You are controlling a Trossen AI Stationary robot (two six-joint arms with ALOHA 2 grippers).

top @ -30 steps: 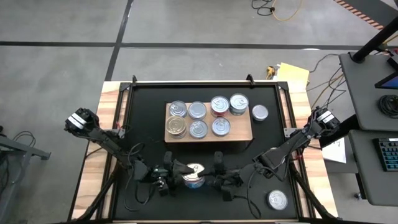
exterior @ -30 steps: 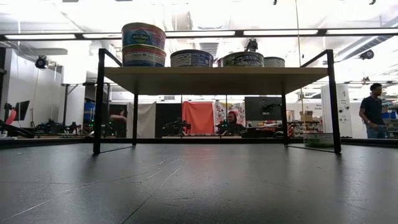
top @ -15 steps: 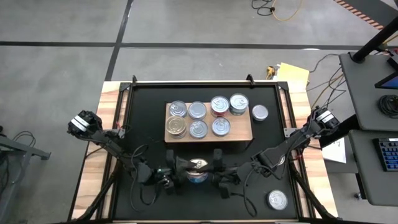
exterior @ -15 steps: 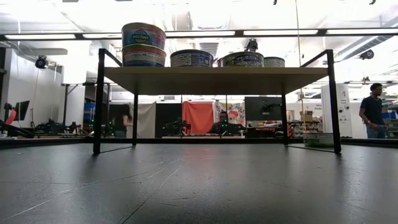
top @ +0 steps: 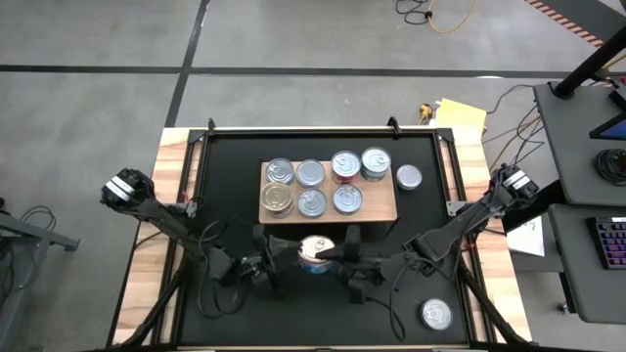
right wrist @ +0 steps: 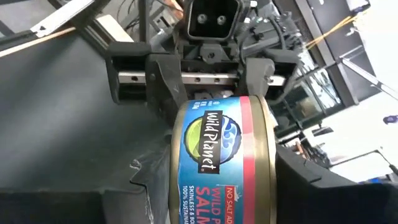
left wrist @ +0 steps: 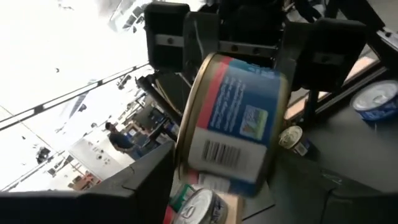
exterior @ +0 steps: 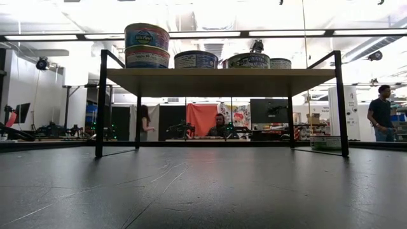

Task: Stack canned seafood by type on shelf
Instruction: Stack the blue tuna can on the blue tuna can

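One can of seafood [top: 315,252], gold-rimmed with a red and blue label, hangs lid up in front of the shelf [top: 328,217], between my two grippers. My right gripper [top: 340,256] comes from the table's right and is shut on it. My left gripper [top: 291,252] comes from the left, its fingers [right wrist: 163,81] standing on either side of the can's other end. The shelf, a light-wood board on black legs [exterior: 216,81], carries several cans, with two stacked at its left end [exterior: 147,46]. My right gripper pinches the can's labelled side wall [left wrist: 273,81] between its two fingers [left wrist: 171,43], which reach in about level from the table's right. The can is lifted clear of the mat. My left gripper's fingers flank the can's wall [right wrist: 186,124]; I cannot tell whether they touch it.
A loose can [top: 409,177] sits on the black mat just right of the shelf. Another [top: 436,314] lies near the mat's near right corner. The mat under and in front of the shelf [exterior: 203,191] is bare.
Both grippers, with the can between them, have gone up and toward the far edge, closer to the shelf's front. The can has stayed lid up.
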